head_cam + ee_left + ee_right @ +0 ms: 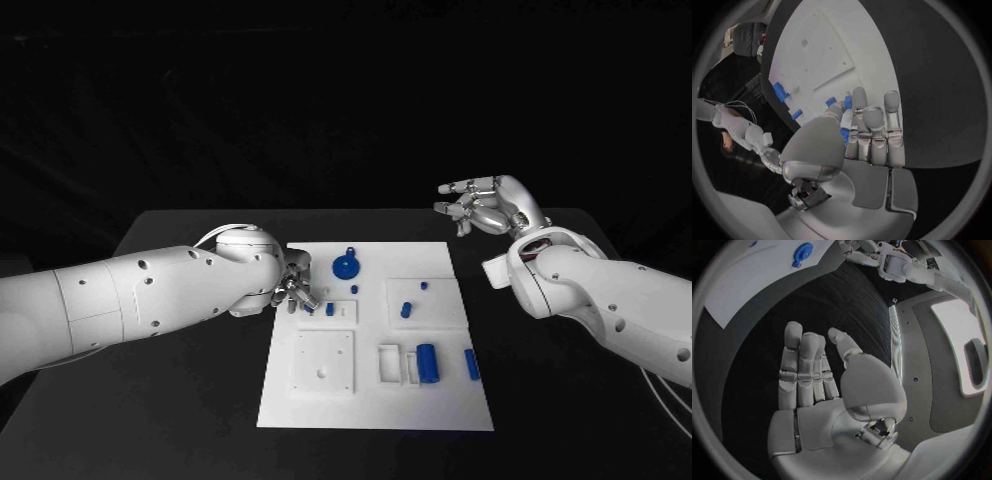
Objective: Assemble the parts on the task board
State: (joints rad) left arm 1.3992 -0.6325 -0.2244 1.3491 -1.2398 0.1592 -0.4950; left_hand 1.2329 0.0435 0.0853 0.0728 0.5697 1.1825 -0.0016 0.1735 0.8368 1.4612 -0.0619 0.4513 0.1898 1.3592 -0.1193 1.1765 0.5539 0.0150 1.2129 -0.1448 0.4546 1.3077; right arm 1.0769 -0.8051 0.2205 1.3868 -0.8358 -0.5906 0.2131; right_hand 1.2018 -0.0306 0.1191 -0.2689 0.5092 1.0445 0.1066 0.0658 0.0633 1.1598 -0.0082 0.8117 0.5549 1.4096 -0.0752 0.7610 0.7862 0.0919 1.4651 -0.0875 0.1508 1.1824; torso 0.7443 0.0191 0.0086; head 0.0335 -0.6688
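The white task board [375, 400] lies mid-table with several blue parts on it: a round disc [348, 266], small pegs [407, 309] and a cylinder [427, 362]. My left hand [296, 290] reaches down at the board's left edge, next to a small blue part [329, 309]. In the left wrist view a small blue piece [844, 134] sits pinched between the thumb and the straight fingers of my left hand [867, 135], over the board [823, 55]. My right hand [488, 205] is raised beyond the board's far right corner, fingers apart and holding nothing.
More blue parts [779, 91] stand along the board's far side in the left wrist view. The right wrist view shows my right hand [817, 385], the board's corner [748, 280] with the blue disc [803, 251], and black table between them.
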